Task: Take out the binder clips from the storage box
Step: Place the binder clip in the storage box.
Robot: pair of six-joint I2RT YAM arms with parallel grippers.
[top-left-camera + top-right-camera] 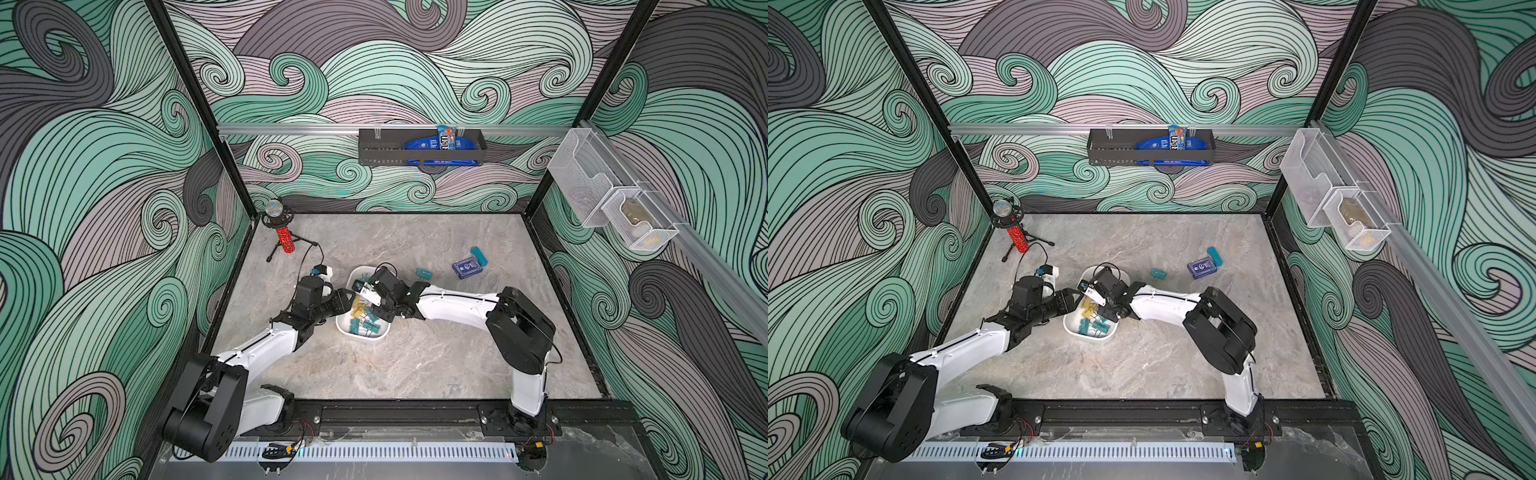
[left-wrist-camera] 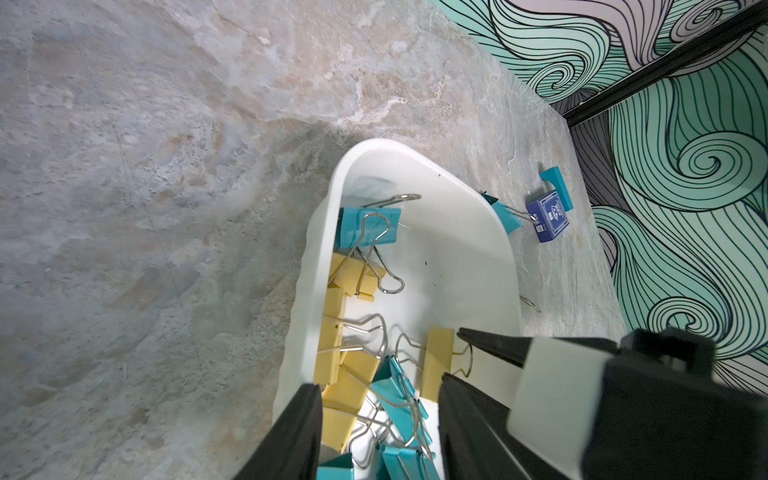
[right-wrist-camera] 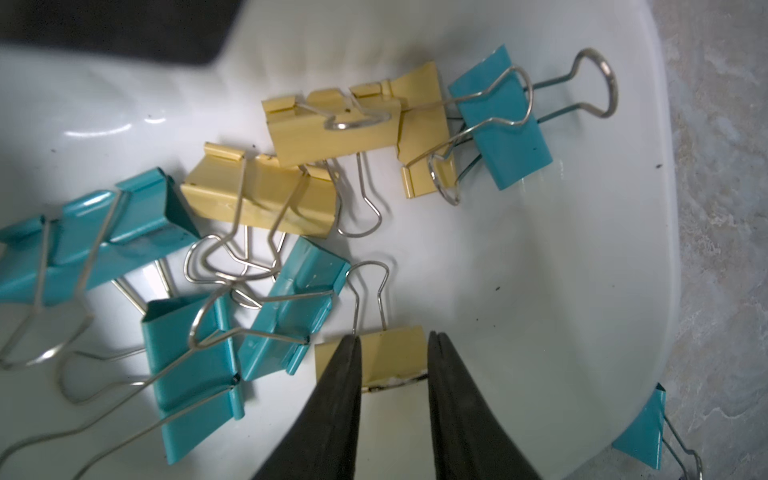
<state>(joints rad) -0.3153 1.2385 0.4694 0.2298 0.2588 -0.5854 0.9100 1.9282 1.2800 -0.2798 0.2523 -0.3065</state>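
One yellow binder clip (image 3: pixel 392 359) sits in the box beneath the part-open right end effector (image 3: pixel 392 335).

A dark blue card box (image 1: pixel 468 267) is lying on the marbled surface (image 1: pixel 415 365), right of centre, with a teal block (image 1: pixel 478 255) sitting just beside its far corner. A red microphone (image 1: pixel 284 237) is standing on a small tripod in the far left corner. A black rack (image 1: pixel 382 154) is hanging on the back wall, holding a blue pouch (image 1: pixel 419 144) and a candy pack (image 1: pixel 447 138). White mesh baskets (image 1: pixel 598 199) are hanging along the right wall.
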